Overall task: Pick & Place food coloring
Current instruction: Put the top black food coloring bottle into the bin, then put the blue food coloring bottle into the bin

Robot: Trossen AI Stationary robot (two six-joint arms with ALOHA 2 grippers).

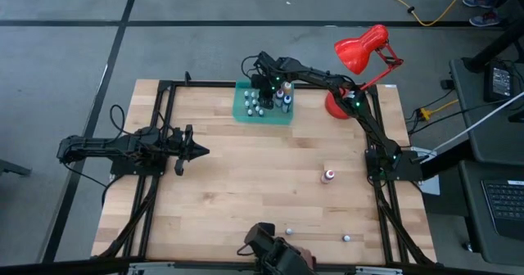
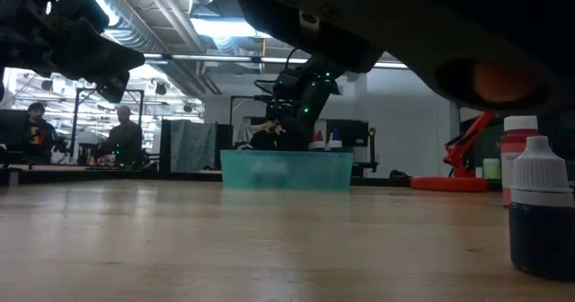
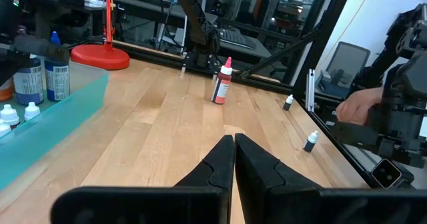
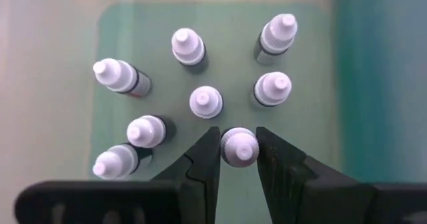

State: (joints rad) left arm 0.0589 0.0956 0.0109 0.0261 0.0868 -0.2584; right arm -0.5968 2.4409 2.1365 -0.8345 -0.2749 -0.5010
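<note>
Bottle between right end effector fingers.

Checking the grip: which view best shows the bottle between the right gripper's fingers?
Right wrist view: the right gripper brackets the small bottle's cap. High view shows the green tray; low view blurs it.

Wooden table, green tray, red lamp, loose bottles

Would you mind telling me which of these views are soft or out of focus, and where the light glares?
Low view: the ceiling lights glare brightly, the green tray looks soft, and the near bottle is dark against the light. Right wrist view: the right gripper brackets a white-capped bottle, evenly lit but hazy at the edges. Left wrist view: the left gripper is sharp and the room behind is bright.
</note>
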